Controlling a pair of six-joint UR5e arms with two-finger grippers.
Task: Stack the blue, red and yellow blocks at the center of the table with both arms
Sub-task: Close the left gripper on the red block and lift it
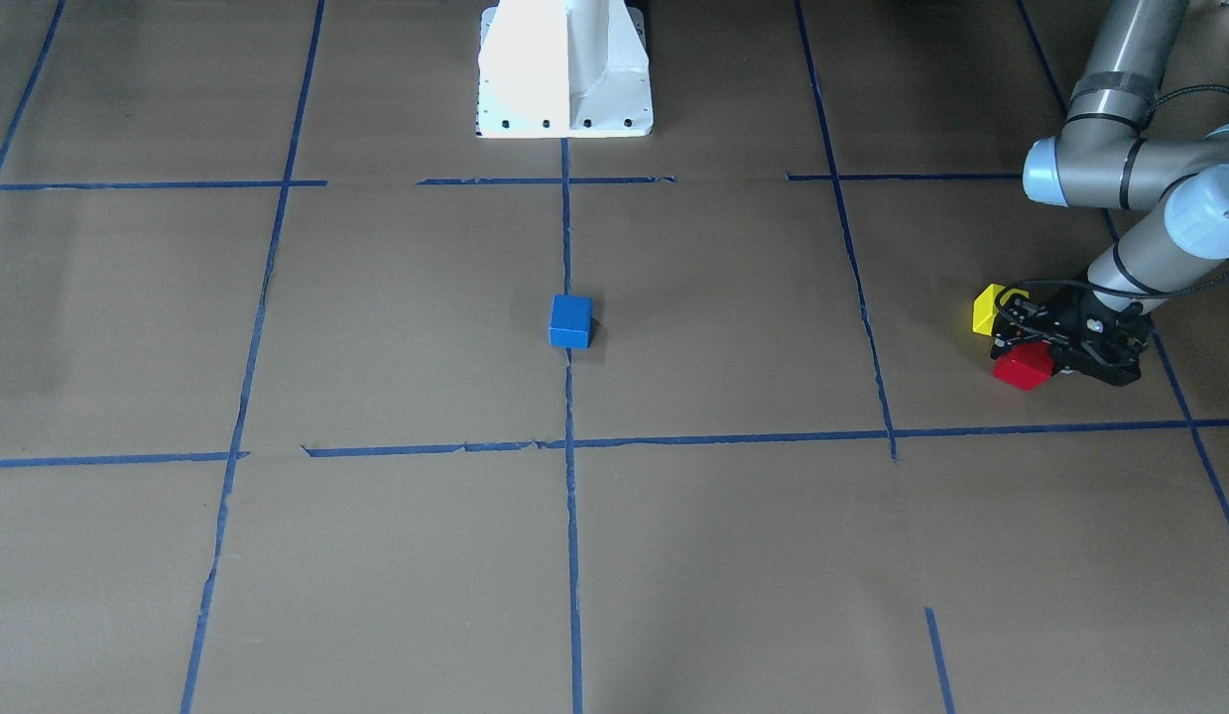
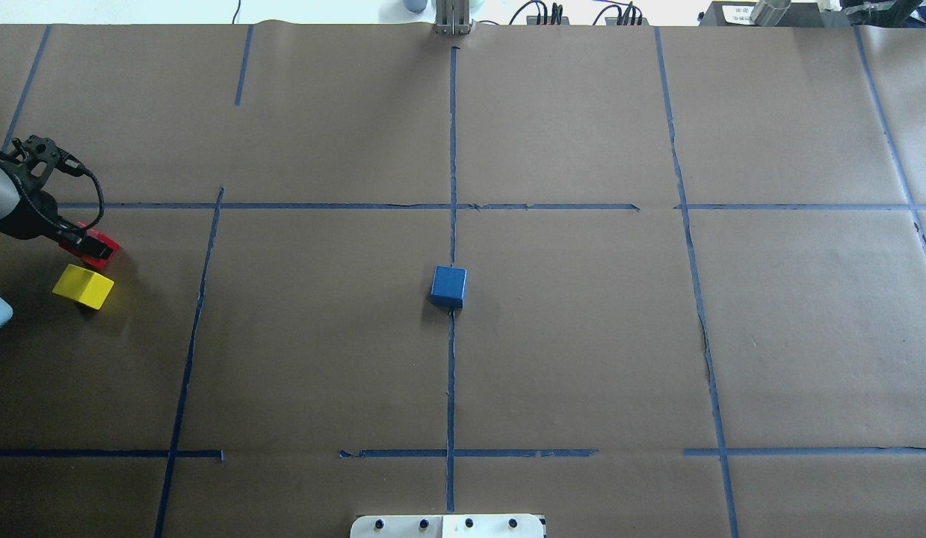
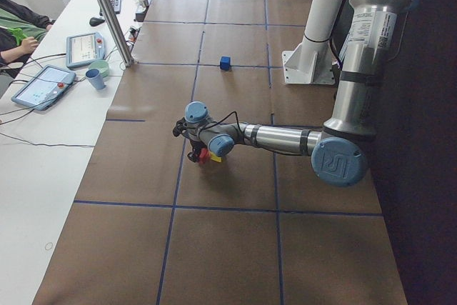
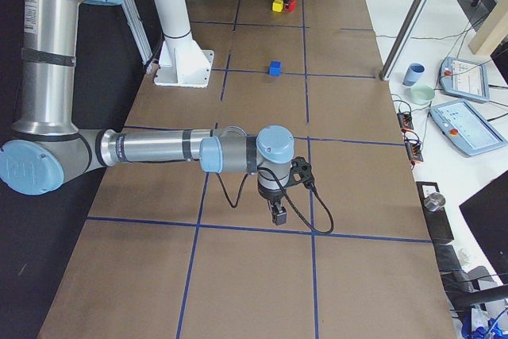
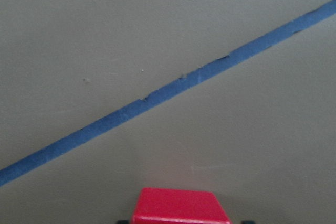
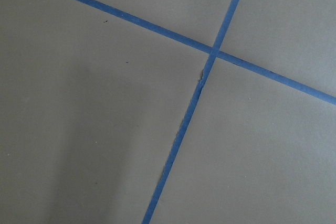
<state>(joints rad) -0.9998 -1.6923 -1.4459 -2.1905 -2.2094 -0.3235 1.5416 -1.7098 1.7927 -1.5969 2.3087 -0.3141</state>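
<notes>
A blue block (image 1: 570, 321) sits on the centre tape line of the table (image 2: 448, 287). A yellow block (image 1: 987, 307) lies at the table's far left side (image 2: 83, 288). Right beside it, my left gripper (image 1: 1029, 349) is down at the table and closing on a red block (image 1: 1021, 369), which fills the bottom centre of the left wrist view (image 5: 181, 208). My right gripper (image 4: 278, 213) shows only in the exterior right view, pointing down over a tape crossing with nothing in it. I cannot tell whether it is open or shut.
The table is covered in brown paper with a grid of blue tape lines (image 2: 452, 149). The robot's white base (image 1: 564, 69) stands at the table's edge. Tablets and cups (image 3: 94, 76) lie on the operators' side table.
</notes>
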